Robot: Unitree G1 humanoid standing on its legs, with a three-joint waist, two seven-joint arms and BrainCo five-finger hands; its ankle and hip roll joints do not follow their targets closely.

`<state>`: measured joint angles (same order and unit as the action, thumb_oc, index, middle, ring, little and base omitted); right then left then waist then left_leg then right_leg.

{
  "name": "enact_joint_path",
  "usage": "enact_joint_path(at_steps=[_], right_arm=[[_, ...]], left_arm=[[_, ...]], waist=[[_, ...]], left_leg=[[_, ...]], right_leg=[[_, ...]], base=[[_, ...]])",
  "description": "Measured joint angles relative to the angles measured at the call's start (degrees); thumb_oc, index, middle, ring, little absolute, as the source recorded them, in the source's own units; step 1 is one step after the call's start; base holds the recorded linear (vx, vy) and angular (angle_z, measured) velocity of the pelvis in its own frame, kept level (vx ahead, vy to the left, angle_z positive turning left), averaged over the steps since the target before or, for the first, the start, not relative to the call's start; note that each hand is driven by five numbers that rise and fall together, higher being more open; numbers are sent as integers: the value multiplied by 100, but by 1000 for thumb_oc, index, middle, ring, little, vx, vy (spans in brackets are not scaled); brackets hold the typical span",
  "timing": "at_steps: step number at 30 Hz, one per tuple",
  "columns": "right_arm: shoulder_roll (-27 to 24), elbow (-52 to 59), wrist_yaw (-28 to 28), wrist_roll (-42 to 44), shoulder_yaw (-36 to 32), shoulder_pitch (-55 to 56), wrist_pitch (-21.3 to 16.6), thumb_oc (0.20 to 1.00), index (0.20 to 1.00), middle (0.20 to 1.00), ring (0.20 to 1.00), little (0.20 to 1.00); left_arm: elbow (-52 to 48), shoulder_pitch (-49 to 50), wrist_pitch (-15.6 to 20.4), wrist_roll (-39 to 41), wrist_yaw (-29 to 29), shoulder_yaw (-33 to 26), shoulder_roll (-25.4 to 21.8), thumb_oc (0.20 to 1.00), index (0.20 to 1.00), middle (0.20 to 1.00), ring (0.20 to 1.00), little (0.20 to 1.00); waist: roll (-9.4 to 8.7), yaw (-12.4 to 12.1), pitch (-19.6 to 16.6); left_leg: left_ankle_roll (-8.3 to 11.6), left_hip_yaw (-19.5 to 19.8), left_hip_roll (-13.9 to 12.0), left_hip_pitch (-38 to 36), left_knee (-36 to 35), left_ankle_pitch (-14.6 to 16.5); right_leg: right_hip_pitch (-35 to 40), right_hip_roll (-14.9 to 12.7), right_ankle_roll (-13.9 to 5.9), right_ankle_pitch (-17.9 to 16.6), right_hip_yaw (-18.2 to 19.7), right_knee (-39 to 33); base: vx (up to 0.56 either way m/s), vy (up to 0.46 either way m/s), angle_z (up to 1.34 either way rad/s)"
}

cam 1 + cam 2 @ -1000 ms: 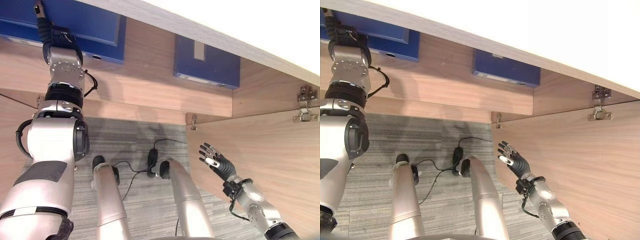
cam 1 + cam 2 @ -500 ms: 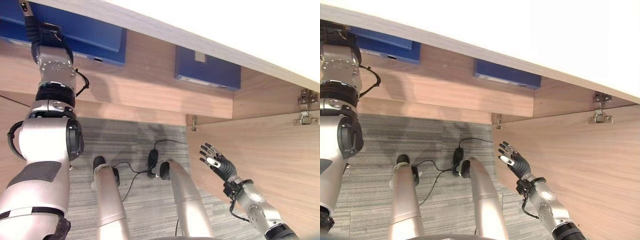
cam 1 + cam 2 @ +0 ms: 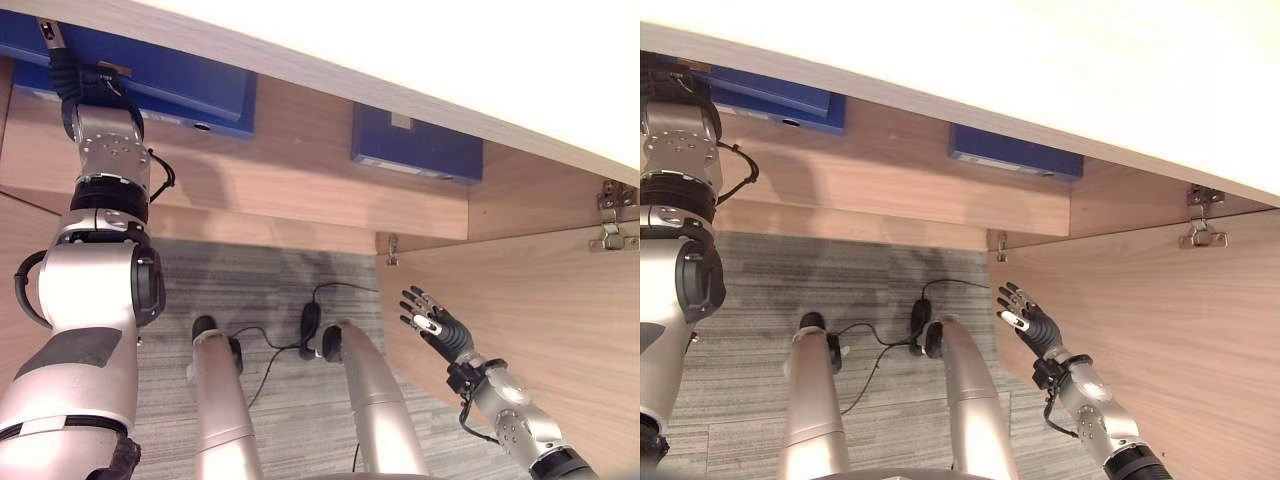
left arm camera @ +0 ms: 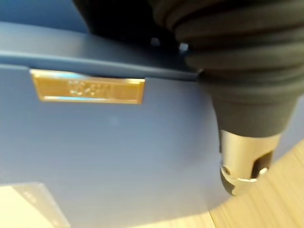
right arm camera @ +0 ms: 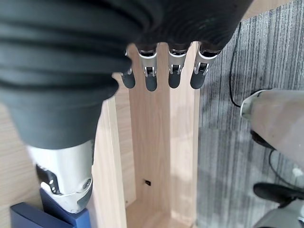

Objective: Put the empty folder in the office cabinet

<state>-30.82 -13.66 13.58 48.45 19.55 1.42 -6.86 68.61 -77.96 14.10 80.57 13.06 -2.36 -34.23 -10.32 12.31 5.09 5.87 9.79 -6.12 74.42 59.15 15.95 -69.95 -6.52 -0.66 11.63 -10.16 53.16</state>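
A blue folder (image 3: 190,85) with a gold label (image 4: 88,86) lies on the cabinet shelf at the upper left. My left arm reaches up to it, and my left hand (image 3: 88,82) rests against its near face; the dark cover (image 4: 237,57) hides the fingers. A second blue folder (image 3: 415,148) stands further right on the same shelf. My right hand (image 3: 432,325) hangs low at the right beside the open cabinet door (image 3: 540,330), fingers (image 5: 173,71) straight and holding nothing.
The wooden cabinet top edge (image 3: 400,85) runs across above the shelf. A metal hinge (image 3: 612,215) sits at the door's upper right, a smaller one (image 3: 390,247) on the cabinet's edge. Grey carpet (image 3: 260,290) lies below.
My left hand has slid a little to the left along the blue folder. The view has shifted slightly. The right hand has stayed put.
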Motion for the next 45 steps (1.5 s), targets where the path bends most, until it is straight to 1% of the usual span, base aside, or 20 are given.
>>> enact_joint_path(at_steps=[5, 7, 8, 9, 10, 14, 18, 22, 23, 24, 26, 27, 28, 31, 32, 36, 37, 39, 42, 45], right_arm=[[78, 0, 1, 0, 2, 10, 2, 1000, 1000, 1000, 1000, 1000], [117, -1, 0, 0, -4, 27, 5, 1000, 1000, 1000, 1000, 1000], [189, 0, 2, 0, 0, 84, 9, 1000, 1000, 1000, 1000, 1000], [208, 1, 3, 0, 0, 120, 9, 1000, 1000, 1000, 1000, 1000], [284, 0, 2, 1, -19, 251, 12, 1000, 1000, 1000, 1000, 1000], [345, 2, 17, -1, 56, 344, 92, 1000, 1000, 1000, 1000, 1000], [361, -32, 20, -4, 57, 423, 104, 1000, 1000, 1000, 1000, 1000], [389, -44, 23, -6, 64, 495, 123, 1000, 1000, 1000, 1000, 1000], [399, -87, 18, -7, 98, 519, 125, 1000, 1000, 1000, 1000, 1000], [399, -92, 20, -8, 103, 537, 126, 1000, 1000, 1000, 1000, 1000], [418, -179, 20, -8, 106, 534, 128, 1000, 1000, 1000, 1000, 1000], [429, -218, 19, -9, 104, 542, 132, 1000, 1000, 1000, 1000, 1000], [441, -223, 19, -9, 104, 550, 132, 1000, 1000, 1000, 1000, 1000], [461, -240, 18, -10, 110, 583, 139, 1000, 1000, 1000, 1000, 1000], [463, -243, 19, -10, 113, 617, 138, 1000, 1000, 1000, 1000, 1000], [491, -249, 18, -11, 138, 735, 182, 1000, 1000, 1000, 1000, 1000], [498, -281, 18, -11, 172, 757, 234, 1000, 1000, 1000, 1000, 1000], [503, -282, 19, -11, 184, 790, 244, 1000, 1000, 1000, 1000, 1000], [503, -282, 17, -11, 178, 792, 253, 1000, 1000, 1000, 1000, 1000], [502, -281, 16, -11, 168, 791, 253, 1000, 1000, 1000, 1000, 1000]], left_arm=[[-12, 236, 0, -1, -18, -51, 40, 1000, 1000, 1000, 1000, 1000], [-91, 392, 4, -3, -41, -248, 140, 1000, 1000, 1000, 1000, 1000], [-98, 629, 14, -4, -69, -411, 264, 1000, 1000, 1000, 1000, 1000], [-97, 708, 7, -3, -69, -450, 290, 1000, 1000, 1000, 1000, 1000], [-135, 1020, 7, -12, -89, -522, 400, 1000, 1000, 1000, 1000, 1000], [-114, 1554, -18, -11, -41, -744, 686, 1000, 1000, 1000, 1000, 1000], [-84, 1777, -32, -12, 2, -772, 890, 1000, 1000, 1000, 1000, 1000], [-77, 2043, -47, -27, 3, -889, 994, 1000, 1000, 1000, 1000, 1000], [-79, 2202, -46, -118, -5, -906, 1042, 1000, 1000, 1000, 1000, 1000], [-61, 2246, -46, -119, 1, -938, 1090, 1000, 1000, 1000, 1000, 1000], [-62, 2353, -50, -128, 0, -965, 1164, 1000, 1000, 1000, 1000, 1000], [-57, 2525, -88, -190, 0, -978, 1194, 1000, 1000, 1000, 1000, 1000], [-59, 2593, -93, -235, -2, -1039, 1192, 1000, 1000, 1000, 1000, 1000], [-56, 2701, -99, -236, -3, -1122, 1220, 1000, 1000, 1000, 1000, 1000], [-56, 2787, -104, -238, -3, -1123, 1248, 1000, 1000, 1000, 1000, 1000], [16, 2911, -119, -344, -24, -1207, 1350, 1000, 1000, 1000, 1000, 1000], [135, 2961, -144, -344, -19, -1246, 1380, 1000, 1000, 1000, 1000, 1000], [128, 3001, -176, -359, -35, -1227, 1416, 1000, 1000, 1000, 1000, 1000], [128, 3082, -213, -456, -57, -1229, 1423, 1000, 1000, 1000, 1000, 1000], [128, 3099, -217, -458, -62, -1228, 1473, 1000, 1000, 1000, 1000, 1000]], waist=[[0, -18, 0], [1, -26, -1], [3, -35, -10], [6, -34, -74], [58, -36, -218], [70, -44, -249], [61, -99, -314], [58, -91, -316], [50, -106, -314], [49, -132, -315], [23, -167, -309], [21, -187, -308], [15, -190, -305], [12, -194, -303], [7, -198, -299], [3, -230, -295], [-24, -237, -261], [-52, -273, -226], [-42, -291, -212], [-25, -342, -147]], left_leg=[[-10, -57, -3, -165, -71, 5], [22, -81, -1, -292, -205, -19], [28, -123, -3, -529, -393, -48], [30, -136, -3, -564, -439, -49], [59, -154, -7, -725, -623, -120], [55, -271, -4, -1463, -1345, -319], [77, -328, 0, -1896, -1869, -486], [103, -351, 1, -2382, -2336, -633], [159, -357, 4, -2722, -2719, -786], [136, -356, 4, -2861, -2872, -851], [178, -381, 4, -3117, -3144, -938], [161, -408, 1, -3407, -3405, -1026], [178, -417, 0, -3582, -3625, -1106], [170, -434, -1, -3851, -3973, -1263], [185, -454, -1, -4062, -4227, -1363], [163, -473, 3, -4208, -4384, -1433], [185, -483, 3, -4388, -4522, -1465], [179, -491, 12, -4484, -4625, -1505], [160, -516, 26, -4536, -4860, -1654], [150, -511, 37, -4575, -4914, -1683]], right_leg=[[114, -15, -2, 0, 41, -27], [218, -15, -15, -11, 47, -128], [416, -13, -32, -22, 74, -269], [436, -12, -33, -22, 81, -294], [581, -11, -31, -56, 65, -460], [1243, 6, -87, -209, 65, -1068], [1596, 8, -99, -292, 41, -1444], [2006, 11, -107, -343, 9, -1727], [2267, 14, -106, -387, -17, -1958], [2383, 14, -113, -403, -21, -2047], [2561, 17, -116, -411, -30, -2175], [2778, 16, -117, -421, -25, -2291], [2902, 17, -120, -426, -30, -2405], [3096, 24, -140, -498, -67, -2588], [3258, 23, -150, -535, -83, -2734], [3409, 5, -158, -621, -135, -2902], [3579, 19, -163, -641, -130, -3024], [3651, 4, -202, -674, -138, -3100], [3657, -2, -210, -758, -136, -3232], [3693, -8, -220, -778, -137, -3267]], base=[[0, 0, 0], [-11, -2, 4], [-25, -1, 3], [-41, 3, 4], [-55, 10, 4], [-28, 3, 6], [-31, -11, 5], [-17, -12, 8], [-15, -5, 12], [-3, 3, 11], [9, 7, 5], [4, 7, 6], [-1, 6, 5], [-33, 14, 4], [-103, 23, 4], [3, 8, 0], [0, 0, 0], [-37, 44, 0], [3, 12, 0], [17, 28, 2]])
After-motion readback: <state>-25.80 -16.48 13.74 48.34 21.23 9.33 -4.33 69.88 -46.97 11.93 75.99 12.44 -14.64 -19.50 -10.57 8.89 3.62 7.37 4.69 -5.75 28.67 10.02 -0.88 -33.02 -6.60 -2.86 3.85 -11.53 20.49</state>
